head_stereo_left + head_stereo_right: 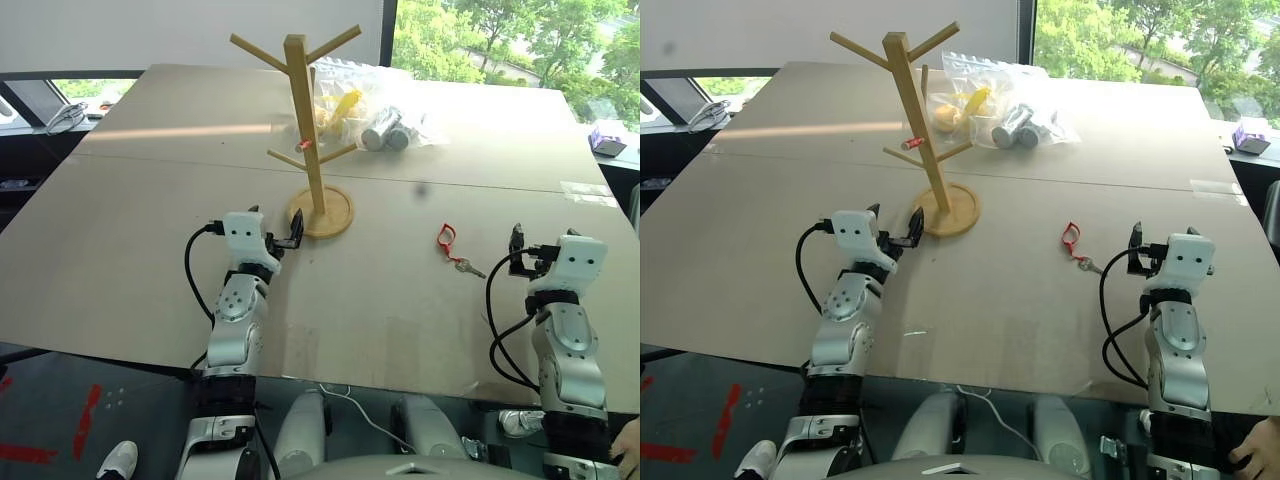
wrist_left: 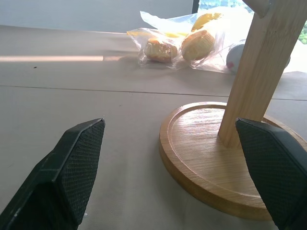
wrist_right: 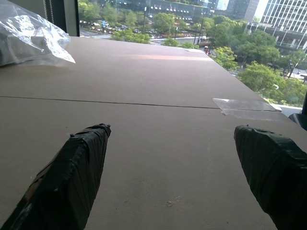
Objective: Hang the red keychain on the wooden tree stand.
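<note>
Red keychain (image 1: pixel 446 237) lies flat on the table (image 1: pixel 130 240), its small silver key (image 1: pixel 467 266) trailing from the loop toward us. It sits between our two sets of fingers, near the right gripper (image 1: pixel 521 259) and to its left, not touching it, and well apart from the left gripper (image 1: pixel 283 236) on the far side of the stand.

Our right fingers (image 3: pixel 79 163) are spread wide with nothing between them, only bare table ahead in the right wrist view. Our left fingers (image 2: pixel 72 170) are likewise released and empty; in the left wrist view one of them stands just in front of the round disc base (image 2: pixel 201 163) of the wooden tree stand (image 1: pixel 306 120), while the other is off to the side over the table.

That stand rises upright just beyond the left fingers, its peg branches slanting upward. A tiny red-pink scrap (image 1: pixel 305 145) hangs on one lower peg.

Farther out, past the stand, clear plastic bags (image 1: pixel 375 105) lie on the table, holding yellow buns (image 2: pixel 180 45) and some grey cylindrical items (image 1: pixel 385 130).
</note>
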Controlling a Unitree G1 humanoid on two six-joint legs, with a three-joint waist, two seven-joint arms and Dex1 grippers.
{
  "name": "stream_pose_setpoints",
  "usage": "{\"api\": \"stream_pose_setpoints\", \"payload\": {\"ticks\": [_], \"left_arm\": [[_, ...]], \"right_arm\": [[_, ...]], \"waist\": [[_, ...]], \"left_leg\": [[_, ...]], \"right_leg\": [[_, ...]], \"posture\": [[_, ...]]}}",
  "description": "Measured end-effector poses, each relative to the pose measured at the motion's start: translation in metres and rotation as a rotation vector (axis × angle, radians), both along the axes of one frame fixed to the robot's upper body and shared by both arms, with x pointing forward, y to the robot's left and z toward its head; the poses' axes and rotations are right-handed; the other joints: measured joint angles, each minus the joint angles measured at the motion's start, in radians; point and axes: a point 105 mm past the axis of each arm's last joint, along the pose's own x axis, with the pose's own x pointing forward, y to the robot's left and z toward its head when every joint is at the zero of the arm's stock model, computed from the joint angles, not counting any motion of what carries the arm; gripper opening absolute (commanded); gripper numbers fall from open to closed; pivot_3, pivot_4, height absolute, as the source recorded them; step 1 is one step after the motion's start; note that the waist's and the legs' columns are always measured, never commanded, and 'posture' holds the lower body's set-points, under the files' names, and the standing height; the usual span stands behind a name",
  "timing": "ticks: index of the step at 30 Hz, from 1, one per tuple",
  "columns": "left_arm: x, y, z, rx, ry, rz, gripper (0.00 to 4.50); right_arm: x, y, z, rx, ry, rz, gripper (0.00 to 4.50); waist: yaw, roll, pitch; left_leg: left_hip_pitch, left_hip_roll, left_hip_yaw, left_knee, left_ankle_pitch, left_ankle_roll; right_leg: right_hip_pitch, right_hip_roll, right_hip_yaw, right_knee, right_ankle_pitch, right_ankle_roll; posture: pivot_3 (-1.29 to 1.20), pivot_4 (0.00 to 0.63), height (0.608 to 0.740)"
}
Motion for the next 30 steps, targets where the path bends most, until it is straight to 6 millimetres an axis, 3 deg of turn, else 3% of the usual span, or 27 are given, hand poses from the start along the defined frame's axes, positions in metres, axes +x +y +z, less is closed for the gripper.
{"api": "stream_pose_setpoints", "payload": {"ticks": [16, 23, 27, 28, 30], "left_arm": [[-0.001, -0.003, 0.001, -0.005, -0.003, -0.041, 4.50], [-0.004, -0.017, 0.005, -0.025, -0.021, -0.168, 4.50], [-0.018, -0.040, 0.037, -0.070, -0.130, -0.379, 4.50], [-0.030, -0.054, 0.055, -0.069, -0.195, -0.491, 4.50], [-0.051, -0.072, 0.072, -0.060, -0.251, -0.644, 4.50]], "right_arm": [[-0.001, -0.002, 0.000, 0.019, -0.005, 0.000, 4.44], [0.000, -0.004, -0.003, 0.039, 0.032, 0.012, 4.44], [0.002, 0.008, 0.003, 0.086, 0.068, 0.117, 4.44], [0.003, 0.018, 0.010, 0.089, 0.082, 0.187, 4.44], [0.004, 0.031, 0.020, 0.084, 0.112, 0.288, 4.44]], "waist": [[0.000, 0.000, 0.000], [-0.001, 0.000, 0.000], [-0.001, 0.000, 0.000], [-0.001, 0.000, 0.000], [-0.003, 0.001, 0.000]], "left_leg": [[0.000, 0.000, 0.000, 0.000, 0.000, 0.000], [0.000, 0.000, 0.000, 0.000, 0.000, 0.000], [-0.001, 0.000, 0.000, 0.000, 0.000, 0.000], [-0.001, 0.000, 0.000, 0.000, 0.000, 0.000], [-0.001, 0.000, 0.000, 0.000, 0.000, 0.000]], "right_leg": [[0.000, 0.000, 0.000, 0.000, 0.000, 0.000], [0.000, 0.000, 0.000, 0.000, 0.000, 0.000], [0.000, 0.000, 0.000, 0.000, 0.000, 0.000], [0.000, 0.000, 0.000, 0.000, 0.000, 0.000], [0.000, 0.000, 0.000, 0.000, 0.000, 0.000]], "posture": [[0.00, 0.150, 0.740], [0.00, 0.150, 0.740], [0.00, 0.150, 0.740], [0.00, 0.150, 0.740], [0.00, 0.150, 0.740]]}}
